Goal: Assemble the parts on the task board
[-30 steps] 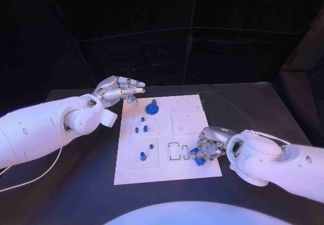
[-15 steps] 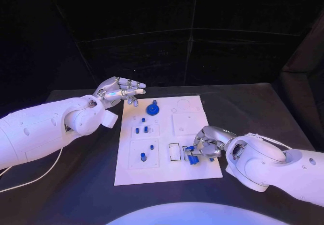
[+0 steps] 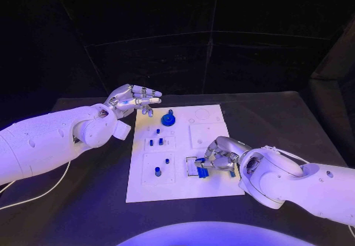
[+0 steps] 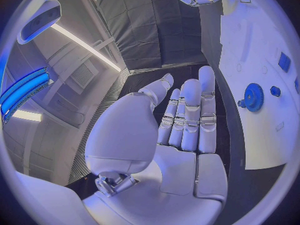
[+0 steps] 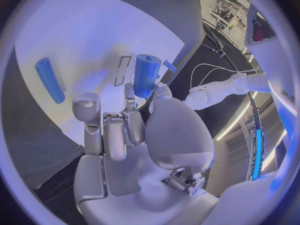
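Note:
The white task board (image 3: pixel 211 192) lies in the middle of the black table. My right hand (image 3: pixel 216 160) hovers low over its near right part and pinches a blue cylinder (image 3: pixel 201 172) (image 5: pixel 147 75) between the thumb and a finger, just above the small rectangular slots (image 3: pixel 191 165). Another blue peg (image 5: pixel 49 80) lies loose on the board beside that hand. A blue gear (image 3: pixel 168 121) (image 4: pixel 253 96) stands at the board's far end, and small blue pegs (image 3: pixel 155 141) stand in the left blocks. My left hand (image 3: pixel 135 99) (image 4: pixel 181 130) floats beyond the board's far left corner, fingers apart and holding nothing.
A white cable (image 3: pixel 33 197) trails over the table at the near left. Bare black table surrounds the board, with dark curtains behind. The board's far right squares (image 3: pixel 205 134) carry no parts.
My right hand has carried the blue cylinder slightly leftward, from just beside the rectangular slots to over them. The left hand has stayed in place.

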`<action>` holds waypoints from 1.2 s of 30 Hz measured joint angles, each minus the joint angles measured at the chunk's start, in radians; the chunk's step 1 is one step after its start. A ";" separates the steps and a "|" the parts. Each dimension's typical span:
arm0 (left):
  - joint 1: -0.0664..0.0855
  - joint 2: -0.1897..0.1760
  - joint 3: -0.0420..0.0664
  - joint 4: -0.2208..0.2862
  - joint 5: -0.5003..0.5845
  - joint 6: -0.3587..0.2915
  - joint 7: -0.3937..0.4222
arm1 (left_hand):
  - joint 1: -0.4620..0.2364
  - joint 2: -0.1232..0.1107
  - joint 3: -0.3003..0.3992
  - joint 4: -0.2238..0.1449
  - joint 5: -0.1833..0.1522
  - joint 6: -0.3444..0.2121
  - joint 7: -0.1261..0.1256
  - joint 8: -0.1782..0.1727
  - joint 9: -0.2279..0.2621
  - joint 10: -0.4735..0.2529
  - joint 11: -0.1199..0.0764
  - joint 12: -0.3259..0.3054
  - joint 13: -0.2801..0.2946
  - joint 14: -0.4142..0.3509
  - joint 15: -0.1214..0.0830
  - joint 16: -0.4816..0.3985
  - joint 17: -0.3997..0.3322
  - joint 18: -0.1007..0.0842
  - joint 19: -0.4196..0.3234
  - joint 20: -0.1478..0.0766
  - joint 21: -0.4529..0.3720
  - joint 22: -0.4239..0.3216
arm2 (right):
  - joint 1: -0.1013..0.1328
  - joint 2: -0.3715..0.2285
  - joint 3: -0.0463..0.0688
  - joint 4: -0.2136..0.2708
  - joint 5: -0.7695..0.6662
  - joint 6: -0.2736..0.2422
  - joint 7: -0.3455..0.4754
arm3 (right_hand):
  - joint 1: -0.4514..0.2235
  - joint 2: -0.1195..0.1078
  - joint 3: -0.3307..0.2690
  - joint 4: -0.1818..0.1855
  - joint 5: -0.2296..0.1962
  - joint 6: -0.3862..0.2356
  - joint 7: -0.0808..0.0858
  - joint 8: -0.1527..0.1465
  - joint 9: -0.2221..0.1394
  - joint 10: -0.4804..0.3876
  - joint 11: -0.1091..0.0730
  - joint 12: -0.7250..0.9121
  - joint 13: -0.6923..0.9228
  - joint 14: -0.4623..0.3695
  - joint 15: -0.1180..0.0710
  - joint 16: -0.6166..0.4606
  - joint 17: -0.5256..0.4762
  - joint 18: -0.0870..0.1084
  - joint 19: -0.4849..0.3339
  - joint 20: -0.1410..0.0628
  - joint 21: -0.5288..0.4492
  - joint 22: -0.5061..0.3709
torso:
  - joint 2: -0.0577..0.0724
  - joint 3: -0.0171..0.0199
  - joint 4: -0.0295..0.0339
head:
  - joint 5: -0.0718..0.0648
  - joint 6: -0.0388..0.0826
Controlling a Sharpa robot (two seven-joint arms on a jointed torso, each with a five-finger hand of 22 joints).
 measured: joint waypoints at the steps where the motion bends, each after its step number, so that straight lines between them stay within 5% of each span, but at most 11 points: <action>1: 0.000 0.000 0.000 0.000 0.000 0.000 0.000 | 0.000 0.000 0.000 0.000 0.000 0.000 0.000 0.000 0.000 0.000 0.000 0.000 0.000 0.000 0.000 0.000 0.000 0.000 0.000 0.000 0.000 0.000 | 0.000 0.009 0.000 -0.008 0.002 -0.001 0.000 | 0.000 0.000 0.000 0.000 0.000 0.000 0.000 -0.001 0.000 0.000 0.000 0.000 0.000 0.000 0.000 0.000 0.000 0.000 0.000 0.000 0.000 0.000 | 0.000 0.0000 0.0000 | 0.000 0.000; 17: 0.000 0.001 0.000 0.001 0.000 0.004 -0.004 | 0.000 0.000 0.000 0.000 0.000 0.000 0.000 0.000 0.000 0.000 0.000 0.000 0.000 0.000 0.000 0.000 0.000 0.000 0.000 0.000 0.000 0.000 | 0.000 0.080 0.000 -0.069 0.015 0.004 -0.017 | -0.019 -0.007 -0.023 0.002 -0.018 0.004 -0.002 -0.007 0.012 0.000 0.000 0.000 0.000 0.000 0.000 0.000 0.001 0.000 0.000 0.000 0.000 0.001 | 0.000 0.0000 -0.0010 | 0.013 -0.005; 19: 0.000 0.001 0.000 0.001 0.000 0.004 -0.004 | 0.000 0.000 0.000 0.000 0.000 0.000 0.000 0.000 0.000 0.000 0.000 0.000 0.000 0.000 0.000 0.000 0.000 0.000 0.000 0.000 0.000 0.000 | 0.001 0.084 0.001 -0.074 0.015 0.006 -0.019 | -0.035 -0.003 -0.034 0.001 -0.061 0.008 -0.003 -0.011 0.016 0.000 0.000 0.000 0.000 0.000 0.000 0.000 0.001 0.000 0.000 0.000 0.000 0.000 | 0.000 0.0000 -0.0011 | 0.013 -0.006; 23: 0.000 0.001 0.000 0.001 0.000 0.005 -0.005 | 0.000 0.000 0.000 0.000 0.000 0.000 0.000 0.000 0.000 0.000 0.000 0.000 0.000 0.000 0.000 0.000 0.000 0.000 0.000 0.000 0.000 0.000 | 0.001 0.091 0.001 -0.079 0.015 0.010 -0.023 | -0.092 -0.013 -0.065 0.002 -0.284 0.013 -0.008 -0.019 0.024 0.000 0.000 -0.007 0.000 0.000 0.000 0.000 0.001 0.000 0.000 0.000 0.000 -0.006 | 0.000 -0.0001 -0.0011 | 0.013 -0.007; 27: 0.000 0.001 0.000 0.000 0.000 0.006 -0.006 | 0.000 0.000 0.000 0.000 0.000 0.000 0.000 0.000 0.000 0.000 0.000 0.000 0.000 0.000 0.000 0.000 0.000 0.000 0.000 0.000 0.000 0.000 | 0.001 0.094 0.001 -0.084 0.012 0.012 -0.028 | -0.149 -0.070 -0.046 0.006 -0.426 0.010 -0.004 -0.028 0.036 0.000 0.000 -0.017 0.000 0.000 0.000 0.000 0.001 0.000 0.000 0.000 -0.007 -0.013 | -0.001 -0.0001 -0.0014 | 0.014 -0.007; 33: 0.000 0.001 0.000 0.000 0.000 0.006 -0.007 | 0.000 0.000 0.000 0.000 0.000 0.000 0.000 0.000 0.000 0.000 0.000 0.000 0.000 0.000 0.000 0.000 0.000 0.000 0.000 0.000 0.000 0.000 | 0.001 0.094 0.001 -0.085 0.004 0.011 -0.033 | -0.258 -0.166 -0.034 0.009 -0.457 0.003 0.003 -0.037 0.046 0.000 0.000 -0.030 0.000 0.000 0.000 0.000 0.000 0.000 0.000 0.000 -0.012 -0.020 | -0.001 -0.0001 -0.0018 | 0.014 -0.006; 36: 0.000 0.001 0.000 0.000 0.000 0.007 -0.008 | 0.000 0.000 0.000 0.000 0.000 0.000 0.000 0.000 0.000 0.000 0.000 0.000 0.000 0.000 0.000 0.000 0.000 0.000 0.000 0.000 0.000 0.000 | 0.001 0.091 0.001 -0.083 -0.002 0.010 -0.034 | -0.270 -0.176 -0.033 0.010 -0.457 0.002 0.005 -0.043 0.045 -0.004 0.004 -0.038 0.000 0.000 0.000 0.000 0.000 0.000 0.000 0.000 -0.012 -0.023 | -0.001 -0.0001 -0.0018 | 0.015 -0.006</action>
